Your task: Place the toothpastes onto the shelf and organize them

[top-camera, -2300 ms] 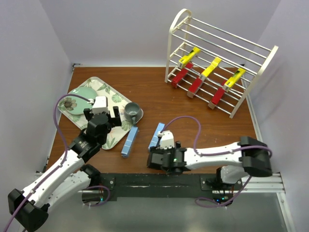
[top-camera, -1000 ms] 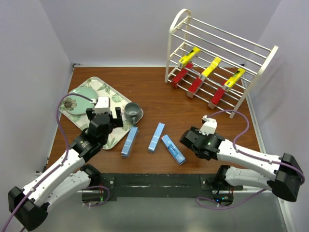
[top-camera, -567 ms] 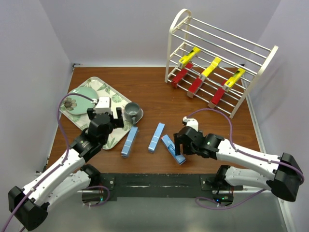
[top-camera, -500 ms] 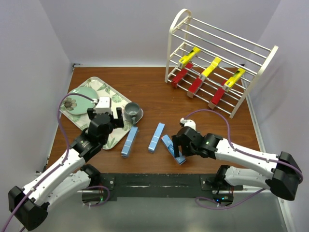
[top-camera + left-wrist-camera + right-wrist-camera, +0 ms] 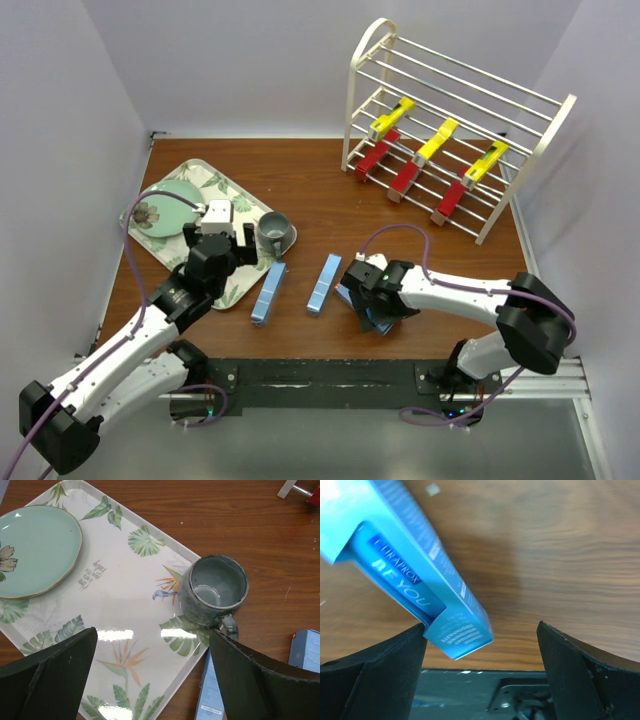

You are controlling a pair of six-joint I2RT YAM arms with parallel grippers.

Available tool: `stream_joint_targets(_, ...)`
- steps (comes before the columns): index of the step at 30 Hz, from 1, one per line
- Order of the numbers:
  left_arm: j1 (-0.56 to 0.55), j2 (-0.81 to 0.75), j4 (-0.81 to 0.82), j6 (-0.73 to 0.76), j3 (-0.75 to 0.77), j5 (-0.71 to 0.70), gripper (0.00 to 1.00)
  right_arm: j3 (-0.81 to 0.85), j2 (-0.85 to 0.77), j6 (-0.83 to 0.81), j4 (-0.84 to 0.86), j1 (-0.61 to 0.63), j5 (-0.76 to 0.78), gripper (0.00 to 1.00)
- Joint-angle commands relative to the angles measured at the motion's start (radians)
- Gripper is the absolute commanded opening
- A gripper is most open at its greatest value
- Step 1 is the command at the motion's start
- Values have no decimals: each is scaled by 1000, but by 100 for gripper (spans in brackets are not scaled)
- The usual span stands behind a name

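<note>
Cardboard of the light blue toothpaste box [image 5: 405, 565], between the right gripper's [image 5: 481, 625] wide-spread jaws, looks light, stiff but crushable: pinch its long sides mid-length.

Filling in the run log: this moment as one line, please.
right gripper open over blue toothpaste | left gripper open above tray | shelf lacks blue ones

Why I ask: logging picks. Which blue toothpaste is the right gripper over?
The rightmost blue toothpaste, angled differently from the others: the open right gripper hovers over it. The middle blue toothpaste and left blue toothpaste lie uncovered.
</note>
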Motion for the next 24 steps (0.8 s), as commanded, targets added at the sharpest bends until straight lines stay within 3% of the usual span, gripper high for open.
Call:
stream_joint_targets(1,-3,3,46,19,-7,-17,100,71,25,-25,-77,-87,177,95)
stream_joint_targets(8,-3,9,46,22,-5,-31,100,90,0,-137,87,-321,189,94)
stream_joint_targets(15,-5,20,59,41,-7,13,100,220,79,-284,248,-557,131,93)
stream_joint_targets(18,-5,15,95,74,-18,104,99,284,116,-335,291,-609,118,93)
stream_joint_targets(24,-14,91,202,132,-10,524,96,239,-31,-337,305,-616,2,94)
